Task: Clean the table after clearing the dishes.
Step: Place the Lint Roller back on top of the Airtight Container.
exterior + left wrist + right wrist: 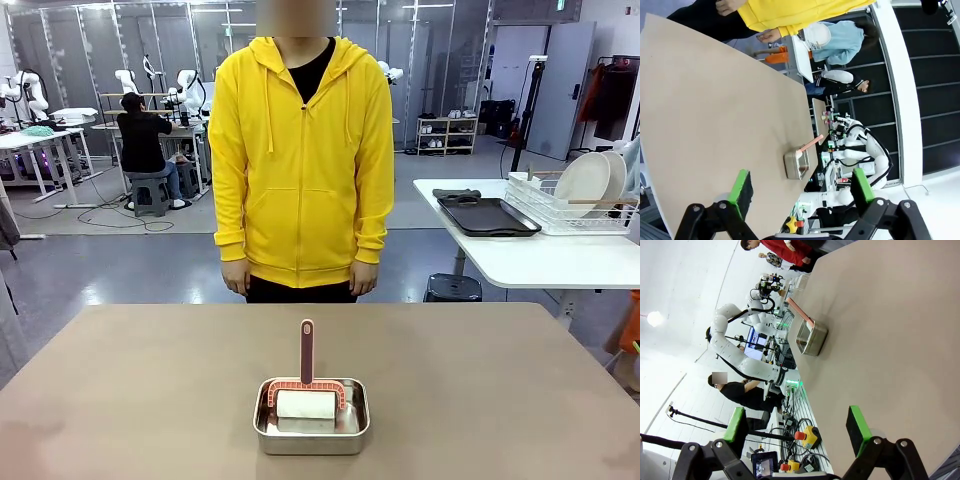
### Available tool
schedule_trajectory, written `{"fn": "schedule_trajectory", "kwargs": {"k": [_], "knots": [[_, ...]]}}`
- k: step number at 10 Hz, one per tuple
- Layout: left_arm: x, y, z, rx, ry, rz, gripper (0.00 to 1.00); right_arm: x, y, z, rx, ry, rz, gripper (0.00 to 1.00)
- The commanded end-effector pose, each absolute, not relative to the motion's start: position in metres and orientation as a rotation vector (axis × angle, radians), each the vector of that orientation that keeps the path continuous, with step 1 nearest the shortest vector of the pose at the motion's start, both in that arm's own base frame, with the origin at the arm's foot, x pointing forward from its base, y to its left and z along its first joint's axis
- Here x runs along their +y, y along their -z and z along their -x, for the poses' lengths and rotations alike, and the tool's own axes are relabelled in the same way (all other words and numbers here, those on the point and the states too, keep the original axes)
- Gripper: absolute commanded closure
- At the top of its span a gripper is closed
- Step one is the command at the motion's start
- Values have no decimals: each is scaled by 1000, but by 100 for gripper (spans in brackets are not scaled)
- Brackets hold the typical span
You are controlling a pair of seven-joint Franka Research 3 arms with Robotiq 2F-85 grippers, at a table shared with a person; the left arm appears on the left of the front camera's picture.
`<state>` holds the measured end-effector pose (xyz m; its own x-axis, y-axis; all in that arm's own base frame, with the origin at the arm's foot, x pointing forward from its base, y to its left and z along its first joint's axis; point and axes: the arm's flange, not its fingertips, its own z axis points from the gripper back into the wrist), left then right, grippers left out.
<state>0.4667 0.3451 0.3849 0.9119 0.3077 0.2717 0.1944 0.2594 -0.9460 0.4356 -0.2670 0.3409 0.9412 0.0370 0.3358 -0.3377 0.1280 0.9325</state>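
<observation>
Looks like the dish-clearing half is already sorted: the table (150, 380) has no plates on it, and what look like the dishes (590, 180) sit in a wire rack (560, 212) beside a dark tray (487, 216) on the white side table (520, 255) off to the right, so the actual cleaning seems to be all that's left. The left gripper (801, 187) hangs with its jaws spread wide and empty, a lint roller (306, 398) rests in a steel pan (311, 432) mid-table near the robot's edge in front of a person in a yellow hoodie (298, 160), and the right gripper (797, 425) is just as wide and empty. The matte brown top looks bare around the pan, and behind it is a grey-floored lab with workbenches.
</observation>
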Motion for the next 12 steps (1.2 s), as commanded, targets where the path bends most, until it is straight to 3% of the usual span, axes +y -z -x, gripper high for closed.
{"fn": "schedule_trajectory", "kwargs": {"k": [1, 12], "knots": [[348, -386, -461, -461, -82, 1314, 0, -266, -344, -434, -258, -280, -1421, 0], [348, -386, -461, -461, -82, 1314, 0, -266, -344, -434, -258, -280, -1421, 0]]}}
